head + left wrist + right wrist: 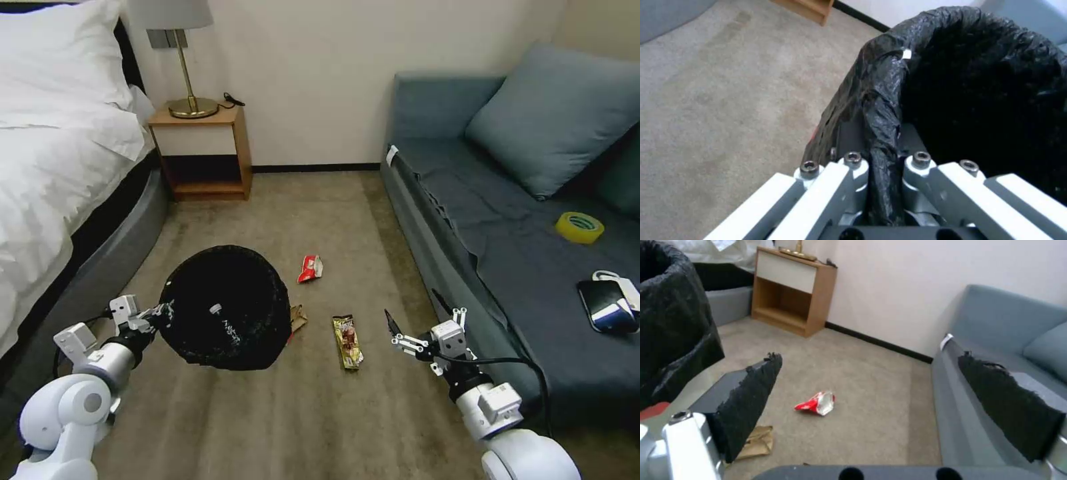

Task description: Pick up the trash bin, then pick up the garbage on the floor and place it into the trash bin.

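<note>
the trash bin (223, 307) is held off the carpet, its bagged rim pinched by the left gripper (882, 166). the right gripper (417, 320) is held spread, well above the carpet.

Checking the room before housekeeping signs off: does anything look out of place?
Yes. Litter lies on the carpet: a red-and-white packet, a gold-brown wrapper and crumpled tan paper. The left gripper holds the trash bin tilted.
</note>
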Motion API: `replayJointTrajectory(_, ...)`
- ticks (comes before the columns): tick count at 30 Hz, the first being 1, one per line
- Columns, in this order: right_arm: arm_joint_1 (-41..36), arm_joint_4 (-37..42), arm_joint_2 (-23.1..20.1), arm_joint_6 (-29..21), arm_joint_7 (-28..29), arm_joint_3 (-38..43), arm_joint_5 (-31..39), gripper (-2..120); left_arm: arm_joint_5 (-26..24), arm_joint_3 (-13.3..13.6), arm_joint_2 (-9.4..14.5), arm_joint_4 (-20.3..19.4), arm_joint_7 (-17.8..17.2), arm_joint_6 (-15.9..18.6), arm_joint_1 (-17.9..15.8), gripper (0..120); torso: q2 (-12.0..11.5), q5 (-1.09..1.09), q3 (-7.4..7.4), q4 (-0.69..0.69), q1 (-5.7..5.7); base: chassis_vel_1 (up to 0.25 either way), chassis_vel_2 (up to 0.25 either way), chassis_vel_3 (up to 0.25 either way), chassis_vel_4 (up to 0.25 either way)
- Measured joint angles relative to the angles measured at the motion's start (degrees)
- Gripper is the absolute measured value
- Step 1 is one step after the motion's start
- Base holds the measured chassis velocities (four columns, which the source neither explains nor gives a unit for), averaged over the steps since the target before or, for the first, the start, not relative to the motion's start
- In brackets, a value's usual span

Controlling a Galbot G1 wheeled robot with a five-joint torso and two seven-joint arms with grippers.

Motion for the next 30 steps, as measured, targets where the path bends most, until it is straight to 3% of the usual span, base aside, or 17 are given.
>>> replayJointTrajectory(12,2.2,-1.5,-0.4,-1.4,0.6,-2.1,0.1,100,-0.4,-1.9,0.8,1.0,0.5,-0.2,-0.4,4,0.0,0.00,0.00,0.00,0.00,-0.078,0.078,0.077,-0.071)
replayJointTrajectory(30,5.9,-4.6,-0.8,-2.6,1.7,-5.1,1.0,100,-0.9,-1.9,1.9,2.1,0.7,-0.2,-1.3,4,0.0,0.00,0.00,0.00,0.00,-0.091,0.086,0.085,-0.085)
